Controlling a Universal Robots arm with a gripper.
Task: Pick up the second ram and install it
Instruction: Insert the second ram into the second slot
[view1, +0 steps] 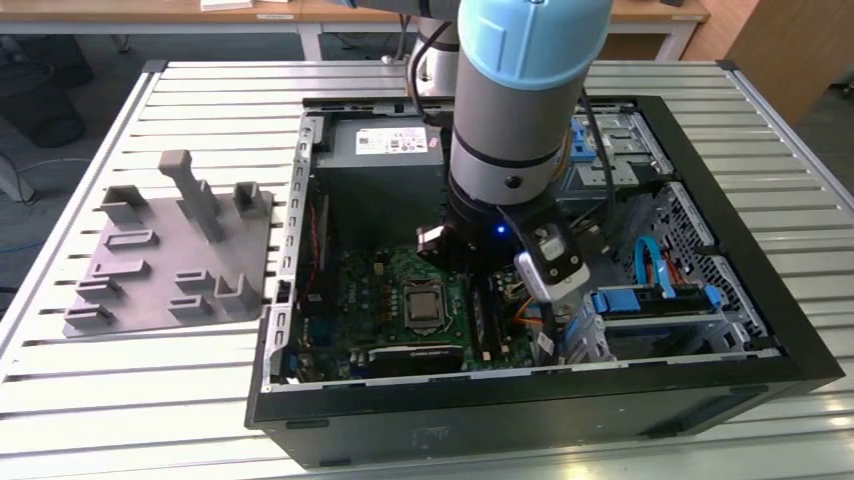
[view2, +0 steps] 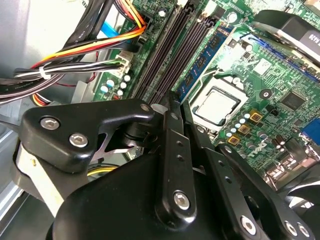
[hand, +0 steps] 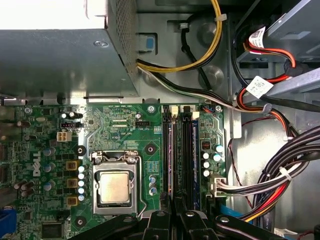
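The second ram (view2: 200, 62), a blue strip, stands upright in a motherboard slot (hand: 170, 160) beside the processor socket (hand: 115, 187). The gripper (view2: 170, 107), fingers drawn together, hovers directly above the slots, grasping it. The arm (view1: 521, 120) reaches down into the open computer case (view1: 747, 350).

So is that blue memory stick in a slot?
In: the memory stick stands on edge in line with the black slots. Fully clicked down, cannot tell.
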